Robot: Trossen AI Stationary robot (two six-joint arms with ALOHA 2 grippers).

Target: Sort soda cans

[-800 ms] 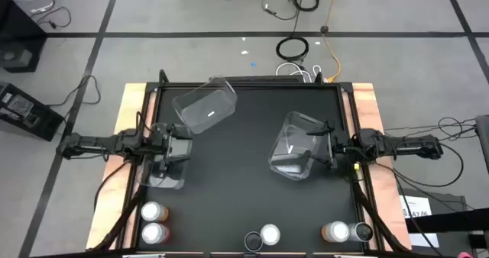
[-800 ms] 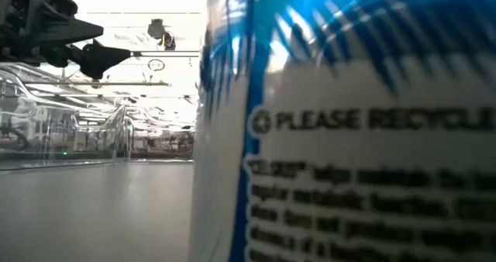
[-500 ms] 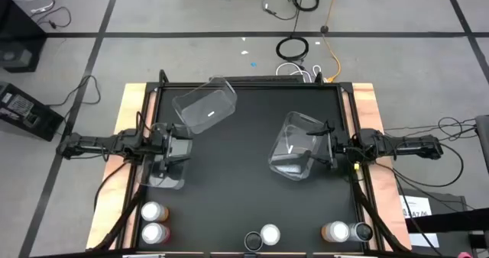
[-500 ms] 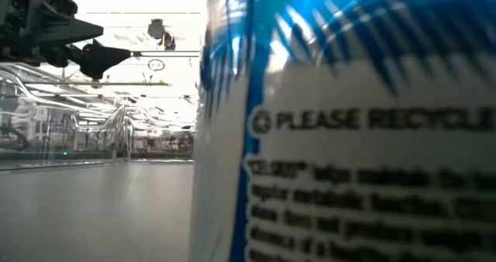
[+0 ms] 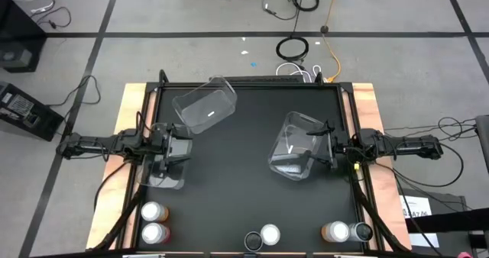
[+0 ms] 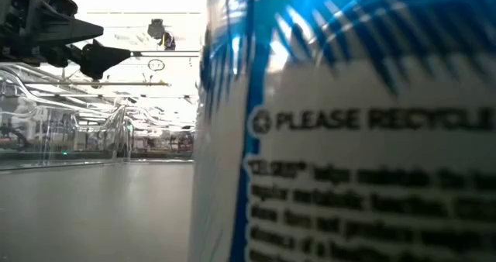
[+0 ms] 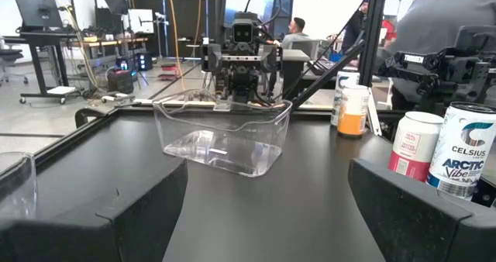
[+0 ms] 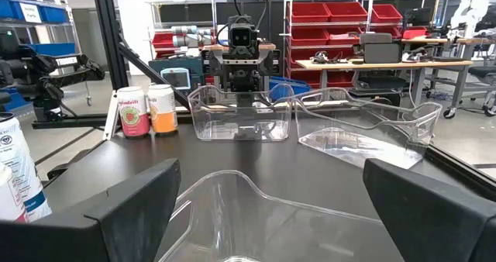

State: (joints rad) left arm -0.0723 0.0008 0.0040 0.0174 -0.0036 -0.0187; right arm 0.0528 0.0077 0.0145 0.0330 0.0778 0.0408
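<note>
Several soda cans stand upright along the table's near edge: two (image 5: 153, 221) at the left, a dark-topped can and a white-topped one in the middle, and an orange can (image 5: 335, 231) beside a dark one (image 5: 361, 231) at the right. One middle can's blue-white side (image 6: 349, 122) fills the low view. My left gripper (image 5: 182, 147) hovers open at the table's left, level and pointing right. My right gripper (image 5: 322, 148) hovers open at the right, pointing left, with the rim of a clear bin (image 8: 232, 208) low between its fingers. Neither holds anything.
Three clear plastic bins are on the black table. One is at the far left (image 5: 205, 107), one in front of my right gripper (image 5: 294, 149), and one below my left gripper (image 5: 164, 174). People and workshop shelves show beyond the table.
</note>
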